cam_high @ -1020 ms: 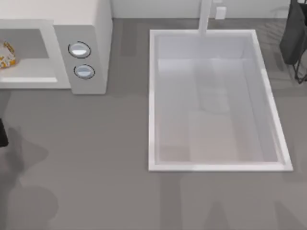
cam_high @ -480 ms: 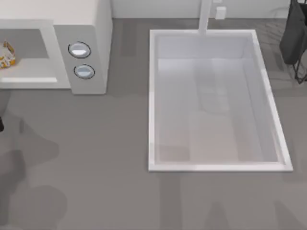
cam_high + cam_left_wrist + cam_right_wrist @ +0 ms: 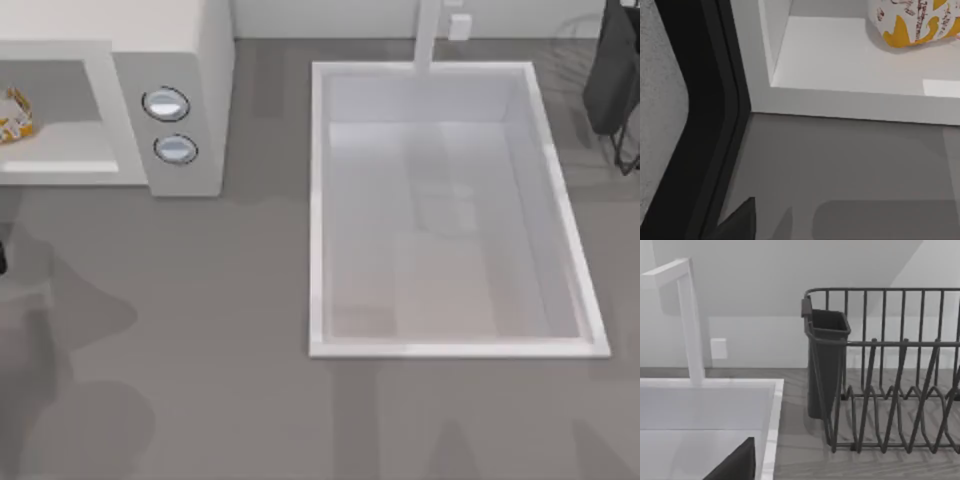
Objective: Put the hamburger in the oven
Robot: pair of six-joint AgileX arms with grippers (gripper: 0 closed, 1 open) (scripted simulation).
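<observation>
The hamburger, a white wrapper with orange-yellow patches, lies inside the open cavity of the off-white oven at the table's back left. The left wrist view looks at the hamburger resting on the oven floor, with nothing touching it. A dark sliver of my left arm sits at the table's left edge, in front of the oven. A dark tip of my left gripper hangs over the counter, apart from the hamburger. A dark tip of my right gripper hangs near the sink's far right corner.
A large white sink basin with a faucet takes up the middle and right. A dark dish rack stands at the back right. The oven's black door stands open beside the cavity. Two knobs face the front.
The dark sliver of my left arm has drawn back toward the table's left edge, and its shadow has spread to the right. The hamburger has stayed in the oven.
</observation>
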